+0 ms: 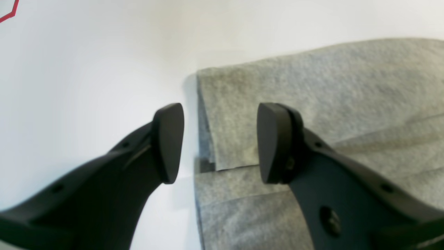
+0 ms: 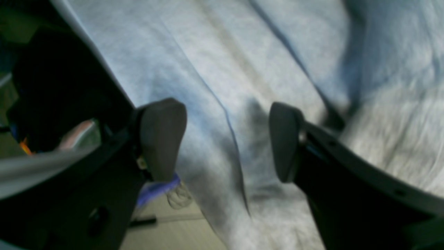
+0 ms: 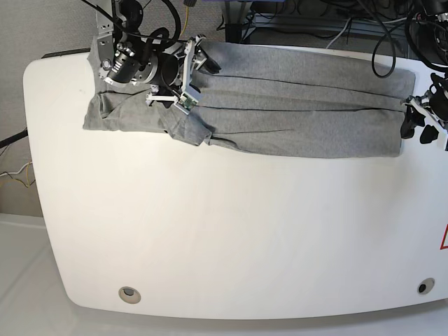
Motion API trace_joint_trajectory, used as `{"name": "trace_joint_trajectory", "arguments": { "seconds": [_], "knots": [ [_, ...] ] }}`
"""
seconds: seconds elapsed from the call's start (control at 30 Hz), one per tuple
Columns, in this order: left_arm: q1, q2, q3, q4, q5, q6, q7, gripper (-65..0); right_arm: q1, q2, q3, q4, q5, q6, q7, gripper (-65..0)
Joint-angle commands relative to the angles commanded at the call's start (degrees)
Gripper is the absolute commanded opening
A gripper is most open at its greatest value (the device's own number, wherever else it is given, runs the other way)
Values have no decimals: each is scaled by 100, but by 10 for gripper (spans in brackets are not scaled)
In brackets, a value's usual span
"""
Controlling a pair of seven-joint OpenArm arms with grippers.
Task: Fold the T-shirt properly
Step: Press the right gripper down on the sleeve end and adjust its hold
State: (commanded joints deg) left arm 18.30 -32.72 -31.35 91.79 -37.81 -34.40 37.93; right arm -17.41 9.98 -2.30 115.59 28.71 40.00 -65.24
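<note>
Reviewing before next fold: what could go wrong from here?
1. The left gripper is open, straddling the T-shirt edge; closing may catch one layer only.
2. The right gripper is open over rumpled cloth; the bunched sleeve end could fold in crooked.

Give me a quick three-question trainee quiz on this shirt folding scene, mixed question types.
1. True or false: the left gripper is clamped on the T-shirt.
2. The right gripper is: A) shut on cloth B) open over the shirt C) out of view.
3. What does the shirt lie on?

Key:
1. False; its jaws stand open, straddling the shirt's edge.
2. B.
3. The white table.
</note>
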Motion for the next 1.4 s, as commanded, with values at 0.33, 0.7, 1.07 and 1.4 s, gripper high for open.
{"name": "trace_joint_trajectory", "arguments": {
  "seconds": [0.33, 0.7, 1.07, 1.4],
  "knots": [
    [-6, -11, 14, 25, 27, 1, -70, -333, 141, -19, 151, 55, -74, 0, 432, -262],
    [-41, 14, 17, -11, -27, 5, -44, -319, 282, -72, 41, -244, -72, 0, 686, -646],
    [82, -43, -8, -57, -44, -85, 2, -266, 344, -176, 857, -1044, 763, 0, 901, -650],
    [36, -130, -156, -86, -66, -148, 415, -180, 486, -133, 1081, -1198, 852, 0, 533, -650]
  ]
}}
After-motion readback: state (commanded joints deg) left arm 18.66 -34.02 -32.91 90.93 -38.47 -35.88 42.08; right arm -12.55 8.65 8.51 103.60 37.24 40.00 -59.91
